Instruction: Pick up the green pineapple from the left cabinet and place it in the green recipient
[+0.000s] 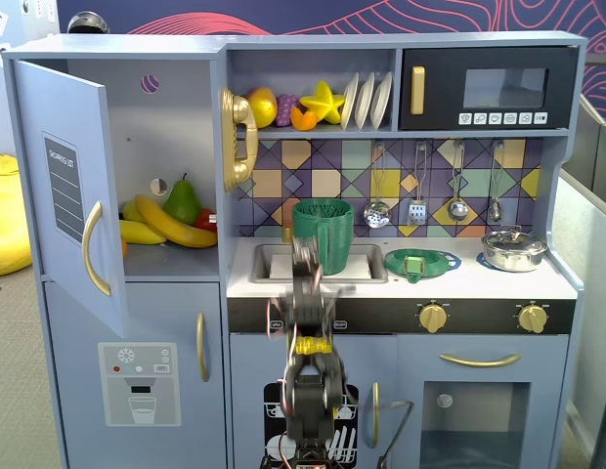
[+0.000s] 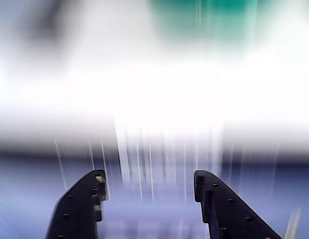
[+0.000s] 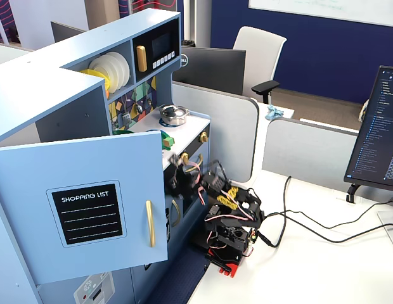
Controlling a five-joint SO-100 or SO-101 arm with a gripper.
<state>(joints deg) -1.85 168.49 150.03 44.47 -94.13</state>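
The left cabinet (image 1: 156, 127) stands open, its door (image 1: 68, 195) swung out. The door also shows in a fixed view (image 3: 89, 202). Inside lie bananas (image 1: 171, 227) and a smooth green pear (image 1: 184, 200); I see no green pineapple in any view. The green recipient, a dark green ribbed pitcher (image 1: 327, 230), stands in the sink. My gripper (image 1: 303, 262) is motion-blurred in front of the sink edge, just below the pitcher. In the wrist view my gripper (image 2: 149, 181) is open and empty, with the pitcher a green blur (image 2: 209, 15) at the top.
A shallow green dish (image 1: 420, 262) and a steel pot (image 1: 513, 249) sit on the counter to the right in this view. The upper shelf holds toy fruit (image 1: 293, 106) and plates. The black microwave (image 1: 489, 90) is at the top right. The arm's base (image 3: 228, 244) stands on a white desk with cables.
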